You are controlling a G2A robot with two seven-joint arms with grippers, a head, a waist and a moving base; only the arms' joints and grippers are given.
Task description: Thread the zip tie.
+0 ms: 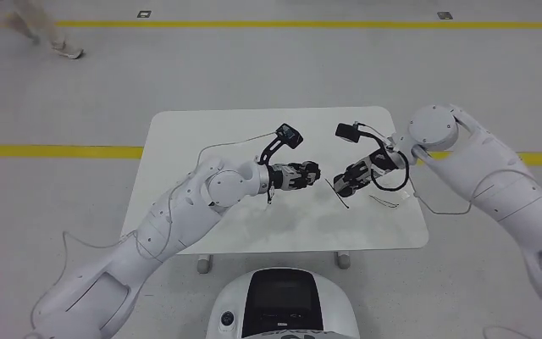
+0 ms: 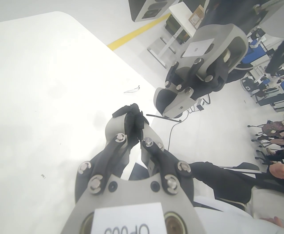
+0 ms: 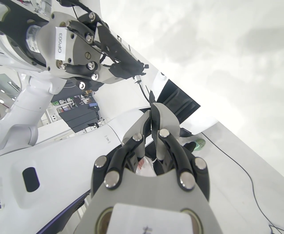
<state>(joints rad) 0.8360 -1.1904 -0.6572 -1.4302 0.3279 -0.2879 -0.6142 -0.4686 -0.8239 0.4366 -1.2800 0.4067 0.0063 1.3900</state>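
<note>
Surface: white table (image 1: pixel 212 144) with rounded corners on a pale grey floor. Yellow floor lines (image 1: pixel 254 24) run past the far side and along both ends of the table. In the left wrist view the room behind has another white desk (image 2: pixel 179 13), office chairs and blue kit. A thin black cable (image 3: pixel 241 168) trails over the floor.

Writing: each gripper has a white printed label on its base, the left's (image 2: pixel 127 218) and the right's (image 2: pixel 198 47). The print is a short code, not copied here.

Left gripper (image 1: pixel 313 168): over the table's middle, fingers pressed together, pads frayed and black. Can't tell if anything is pinched between them.

Right gripper (image 1: pixel 340 184): facing the left one, tips near each other but apart. The jaws are closed down on the zip tie (image 2: pixel 155 116).

The zip tie is black, thin and straight, clamped in the right fingertips and sticking out on both sides. One end points at the left gripper and sits just beside its fingertips; contact can't be made out. In the top view the tie runs diagonally through the right gripper's tips, over the middle of the table, slightly to the right.

Also on the table: a thin dark, bent strand (image 1: pixel 385 202) lying flat beside the right arm, apart from both grippers.
</note>
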